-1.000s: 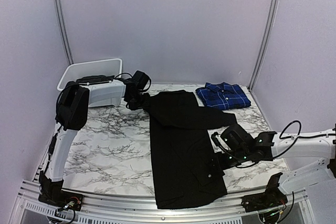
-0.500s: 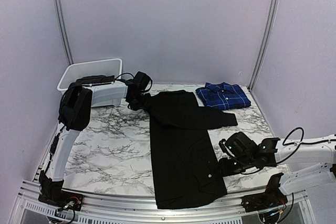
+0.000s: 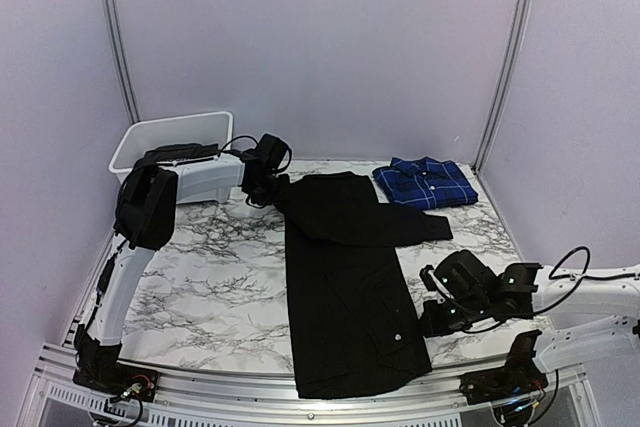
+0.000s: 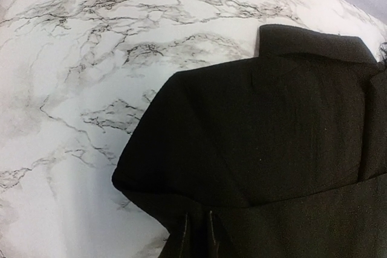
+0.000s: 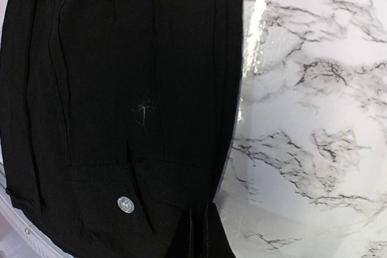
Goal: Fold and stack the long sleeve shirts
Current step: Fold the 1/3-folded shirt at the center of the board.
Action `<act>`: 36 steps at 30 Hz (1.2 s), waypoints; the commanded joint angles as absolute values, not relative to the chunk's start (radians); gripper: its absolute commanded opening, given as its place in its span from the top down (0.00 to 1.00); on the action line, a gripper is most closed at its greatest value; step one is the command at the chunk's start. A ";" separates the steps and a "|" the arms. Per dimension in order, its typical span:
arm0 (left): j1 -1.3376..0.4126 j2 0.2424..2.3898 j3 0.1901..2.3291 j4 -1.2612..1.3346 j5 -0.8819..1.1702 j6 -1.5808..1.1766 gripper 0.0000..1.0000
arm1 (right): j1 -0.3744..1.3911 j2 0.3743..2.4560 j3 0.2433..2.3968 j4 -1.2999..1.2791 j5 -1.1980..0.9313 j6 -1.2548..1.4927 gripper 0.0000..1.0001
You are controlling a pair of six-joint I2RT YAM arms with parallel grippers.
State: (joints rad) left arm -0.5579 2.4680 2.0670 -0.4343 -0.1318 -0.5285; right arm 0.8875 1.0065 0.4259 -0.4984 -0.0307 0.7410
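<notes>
At the far right of the marble surface (image 3: 200, 267) the blue plaid shirt (image 3: 425, 183) lies folded into a small neat rectangle, collar up, so that half of the job looks finished. No stack exists yet: it sits alone, just beyond the sleeve of the black shirt (image 3: 345, 277).

That black shirt is only part-way folded. It stretches in a long narrow strip from the far middle of the surface to the near edge, with its sides apparently turned in and one sleeve laid across the upper body, the cuff pointing right. It has not yet been shortened lengthwise.

Both arms are set on it at opposite ends. The left claw (image 3: 262, 190) is at the far left shoulder corner beside the white bin (image 3: 170, 137), its tips close together and, by the wrist view, pinching the black cloth. The right claw (image 3: 432, 319) is at the near right edge by the hem, close to a pale button (image 5: 124, 204), pressed together and seemingly nipping the fabric edge.

What is left, as I judge it: fold the black shirt down to a compact size, then stack the two shirts one upon the other.
</notes>
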 commanded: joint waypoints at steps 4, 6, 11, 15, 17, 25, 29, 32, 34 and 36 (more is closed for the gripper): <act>-0.558 2.483 2.120 -0.406 -0.142 -0.510 0.99 | 0.896 0.978 0.460 -0.549 -0.089 0.758 1.00; -0.558 2.482 2.135 -0.402 -0.147 -0.504 1.00 | 0.896 0.968 0.457 -0.558 -0.102 0.755 1.00; -0.558 2.473 2.177 -0.395 -0.157 -0.496 1.00 | 0.899 0.966 0.453 -0.580 -0.138 0.745 1.00; -0.557 2.480 2.226 -0.387 -0.152 -0.479 1.00 | 0.905 0.969 0.454 -0.583 -0.160 0.738 1.00; -0.555 2.495 2.256 -0.387 -0.140 -0.472 1.00 | 0.912 0.969 0.460 -0.588 -0.172 0.737 1.00; -0.555 2.569 2.310 -0.384 -0.058 -0.475 1.00 | 0.945 0.959 0.468 -0.605 -0.219 0.745 1.00; -0.555 2.586 2.310 -0.381 -0.026 -0.477 1.00 | 0.945 0.944 0.487 -0.627 -0.192 0.744 1.00; -0.555 2.587 2.308 -0.379 -0.006 -0.481 0.94 | 0.945 0.956 0.489 -0.622 -0.160 0.759 0.75; -0.557 2.580 2.306 -0.379 -0.003 -0.482 0.86 | 0.942 0.956 0.479 -0.582 -0.144 0.770 0.60; -0.557 2.571 2.302 -0.377 -0.003 -0.480 0.77 | 0.927 0.963 0.463 -0.524 -0.159 0.773 0.56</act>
